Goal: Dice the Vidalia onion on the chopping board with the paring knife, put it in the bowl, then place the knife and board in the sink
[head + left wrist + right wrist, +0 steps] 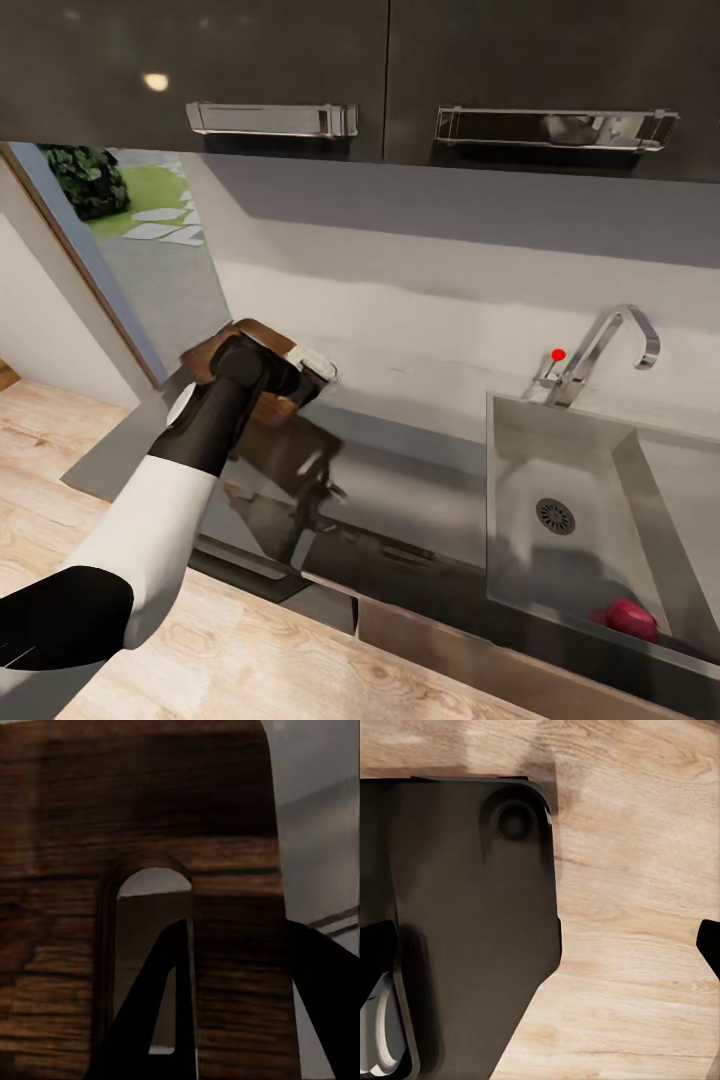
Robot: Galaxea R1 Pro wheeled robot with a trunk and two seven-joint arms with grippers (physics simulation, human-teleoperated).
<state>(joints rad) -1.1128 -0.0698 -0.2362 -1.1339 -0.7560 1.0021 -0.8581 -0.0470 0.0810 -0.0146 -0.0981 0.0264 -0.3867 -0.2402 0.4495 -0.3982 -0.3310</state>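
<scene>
The brown wooden chopping board [238, 343] is tilted above the far left end of the grey countertop [400, 480]. My left gripper [312, 372] holds it by the end with the slot. In the left wrist view the board [150, 810] is very close. One finger [161, 1005] passes through the slot and the other presses the outer edge, so the left gripper [238, 926] is shut on the strip between. The pinkish-red Vidalia onion [630, 618] lies in the near corner of the steel sink [520, 480]. The right gripper [540, 952] hangs open over the floor. The bowl and paring knife are out of view.
A grey tap [612, 348] with a red knob [558, 354] stands behind the sink. Dark upper cabinets with bar handles [272, 119] hang overhead. A doorway to a garden [140, 220] opens at the left. The robot's dark base [457, 907] stands on light wood floor [637, 870].
</scene>
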